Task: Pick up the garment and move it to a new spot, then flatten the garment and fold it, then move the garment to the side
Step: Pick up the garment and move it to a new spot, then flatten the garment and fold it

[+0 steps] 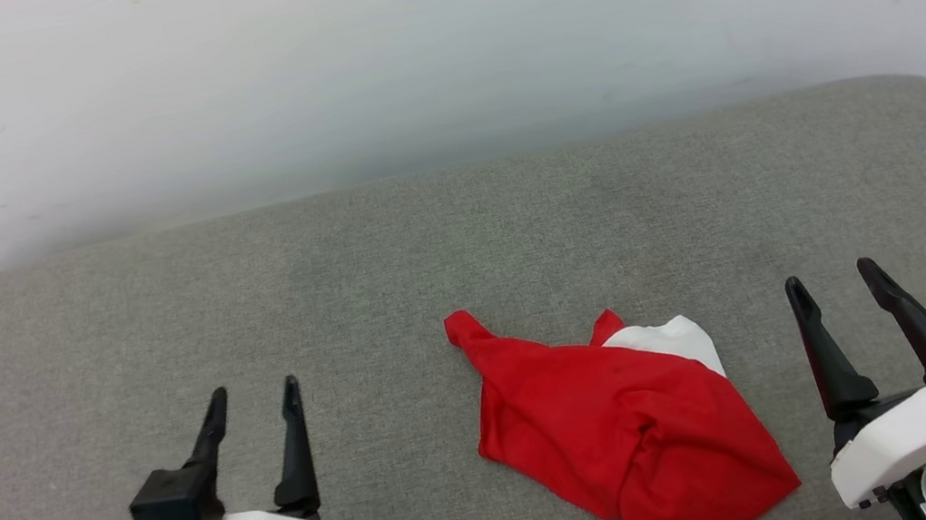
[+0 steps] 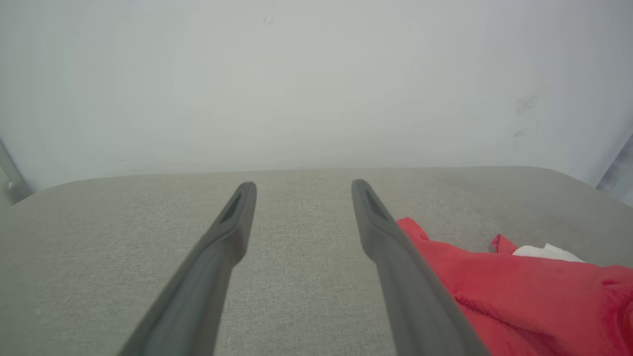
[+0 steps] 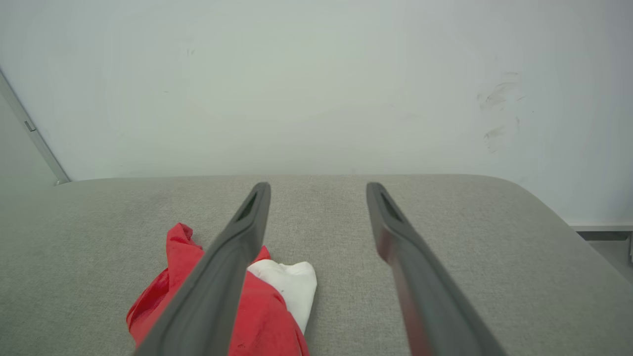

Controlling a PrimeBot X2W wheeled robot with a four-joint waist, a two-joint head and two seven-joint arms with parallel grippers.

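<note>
The garment (image 1: 626, 428) lies crumpled in a loose red heap on the grey bench (image 1: 156, 297), near the front edge and right of the middle. A white sleeve (image 1: 677, 340) shows at its far right side, and a red corner sticks out toward the far left.

The left gripper (image 1: 254, 388) hovers at the lower left, well apart from the cloth. Its fingers are spread wide with nothing between them – in the left wrist view (image 2: 303, 184) bare bench shows in the gap, and the garment (image 2: 519, 291) lies off to the right.

The right gripper (image 1: 829, 272) sits at the lower right, just beside the heap. Its fingers are also wide apart and empty. In the right wrist view (image 3: 318, 185) the garment (image 3: 158, 291) lies to the left, partly behind one finger.

A pale wall (image 1: 395, 50) rises behind the bench.
</note>
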